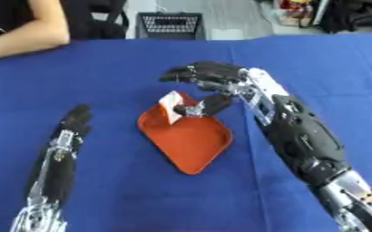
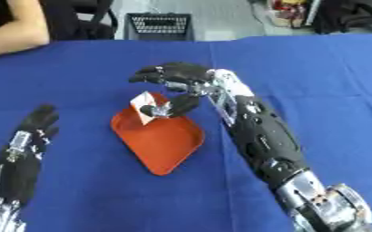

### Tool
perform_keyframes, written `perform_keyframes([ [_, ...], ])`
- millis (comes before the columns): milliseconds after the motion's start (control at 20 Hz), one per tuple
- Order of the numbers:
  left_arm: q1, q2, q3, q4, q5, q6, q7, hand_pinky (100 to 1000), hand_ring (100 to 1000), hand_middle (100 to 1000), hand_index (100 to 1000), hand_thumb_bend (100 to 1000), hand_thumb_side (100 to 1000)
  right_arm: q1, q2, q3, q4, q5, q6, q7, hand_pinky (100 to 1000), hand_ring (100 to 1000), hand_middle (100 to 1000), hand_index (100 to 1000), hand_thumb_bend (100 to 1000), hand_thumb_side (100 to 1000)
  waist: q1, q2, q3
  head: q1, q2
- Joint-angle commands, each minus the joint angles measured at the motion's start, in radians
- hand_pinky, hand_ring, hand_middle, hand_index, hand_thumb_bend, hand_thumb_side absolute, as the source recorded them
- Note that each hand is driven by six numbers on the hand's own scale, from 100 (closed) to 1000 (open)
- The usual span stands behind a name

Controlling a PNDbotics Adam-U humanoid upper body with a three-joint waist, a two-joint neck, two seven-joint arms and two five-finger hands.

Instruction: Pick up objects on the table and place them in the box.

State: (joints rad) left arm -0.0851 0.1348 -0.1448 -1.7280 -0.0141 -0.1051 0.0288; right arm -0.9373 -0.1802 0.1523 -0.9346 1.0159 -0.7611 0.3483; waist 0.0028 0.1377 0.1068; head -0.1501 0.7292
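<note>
Over one orange tray [image 1: 191,145], one white object [image 1: 173,108].

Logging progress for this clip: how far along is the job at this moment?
Done: a small white object lies in the orange tray. In hand: the right hand is over the tray's far corner, the small white object at its thumb; it is not pinched. Left: no other loose objects show on the blue table. The left hand rests open at lower left.
</note>
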Motion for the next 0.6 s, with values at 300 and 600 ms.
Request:
perform_keyframes([
  [300,-0.007,0.005,-0.001,-0.009,0.001,-0.001,-0.001,1000,1000,1000,978,240,1000,-0.007,-0.036,0.023,-0.060,-0.038,-0.146,0.147,831,856,905,1000,303,917,0.002,-0.014,-0.003,-0.008,-0.004],
  [600,-0.007,0.006,0.003,-0.007,0.000,-0.002,0.002,1000,1000,1000,978,240,1000,0.039,-0.118,0.051,-0.217,-0.185,-0.146,0.136,827,849,888,1000,250,890,-0.001,-0.015,-0.010,0.016,-0.007],
])
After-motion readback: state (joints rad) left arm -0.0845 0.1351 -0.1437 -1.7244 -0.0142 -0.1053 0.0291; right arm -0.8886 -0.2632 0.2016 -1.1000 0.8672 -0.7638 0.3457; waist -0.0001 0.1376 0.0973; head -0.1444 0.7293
